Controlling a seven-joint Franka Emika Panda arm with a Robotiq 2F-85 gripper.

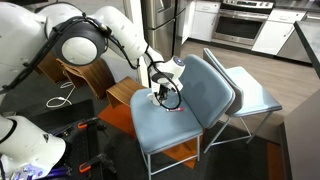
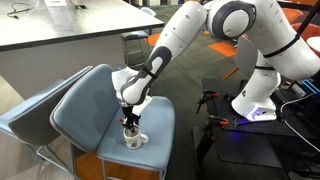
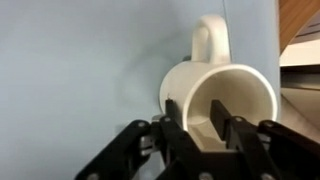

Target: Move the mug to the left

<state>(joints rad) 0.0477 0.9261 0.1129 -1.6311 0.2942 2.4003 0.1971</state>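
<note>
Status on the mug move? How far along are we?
Approach looks done: the hand is right over the mug, which stands upright on the blue chair seat. In hand: opening the fingers. In the wrist view the fingers sit at the rim about a quarter turn from the handle, one seemingly inside. They are not clamped. Left: grasp, lift, carry left, set down, release.

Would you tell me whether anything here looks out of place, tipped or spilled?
Only the setting is unusual: the mug stands on a blue chair seat rather than a table. It is upright, with no spill or damage visible, and the tool is at its rim.
</note>
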